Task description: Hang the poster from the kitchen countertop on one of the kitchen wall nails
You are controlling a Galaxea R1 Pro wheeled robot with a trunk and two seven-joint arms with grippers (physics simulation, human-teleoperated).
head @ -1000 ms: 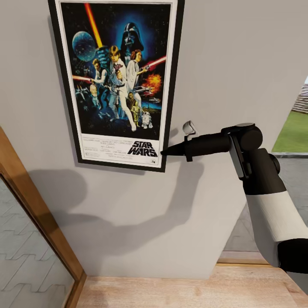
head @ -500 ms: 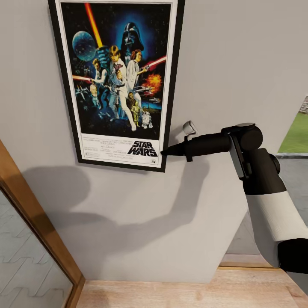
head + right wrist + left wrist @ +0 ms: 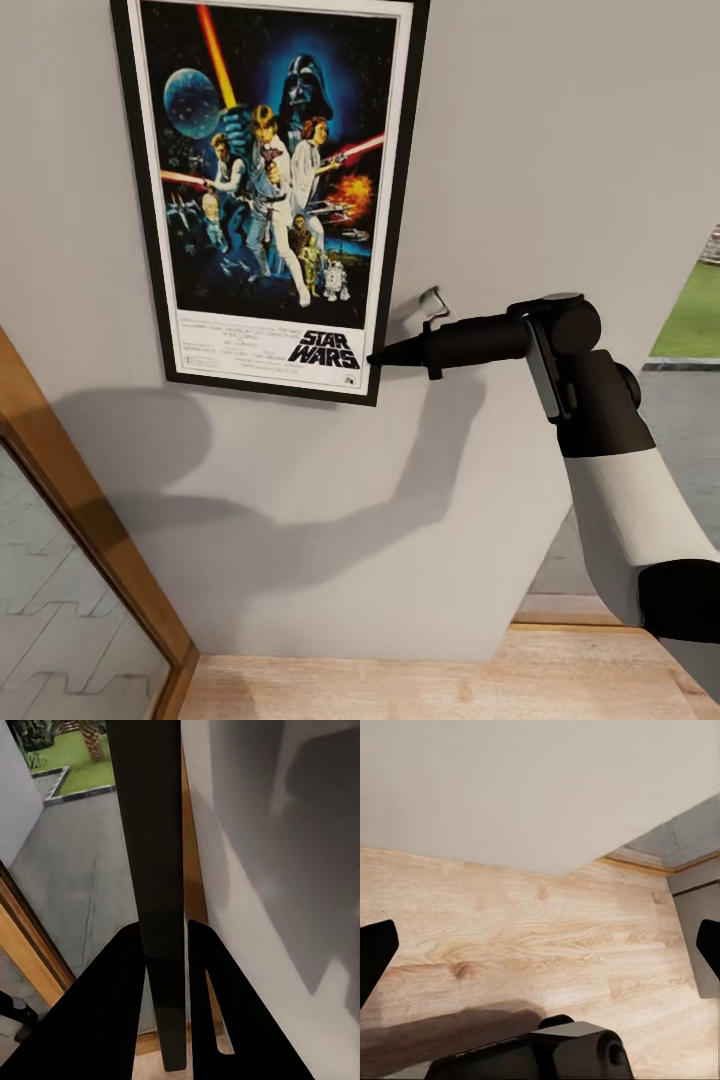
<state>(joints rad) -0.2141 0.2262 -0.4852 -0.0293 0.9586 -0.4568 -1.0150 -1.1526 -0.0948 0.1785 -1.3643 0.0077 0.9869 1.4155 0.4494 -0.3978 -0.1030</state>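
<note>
Head view: the poster (image 3: pixel 268 190), a framed Star Wars film poster with a thin black frame, white border and colourful figures on dark blue-black, is held just off a grey wall (image 3: pixel 560 150), slightly tilted, its title near the bottom. The right gripper (image 3: pixel 380 356), black and tapering to a point, reaches in from the right on a black and white arm (image 3: pixel 620 480) and meets the poster's lower right corner, its jaws closed on the frame edge there. A small grey hook-shaped piece (image 3: pixel 434 300) sticks up from the gripper. The arm's shadow falls across the wall below. A wooden door frame (image 3: pixel 90 520) runs diagonally at lower left, and a light wood floor (image 3: pixel 430 685) lies at the bottom. Left wrist view: the left gripper (image 3: pixel 540 945) hangs over the wood floor beside the foot of the grey wall, its two dark fingertips (image 3: pixel 375 952) far apart with nothing between them. Right wrist view: the poster's black frame edge (image 3: pixel 154 870) runs lengthwise between the two dark fingers (image 3: pixel 112 1005), which pinch it on both sides, the grey wall close alongside.
</note>
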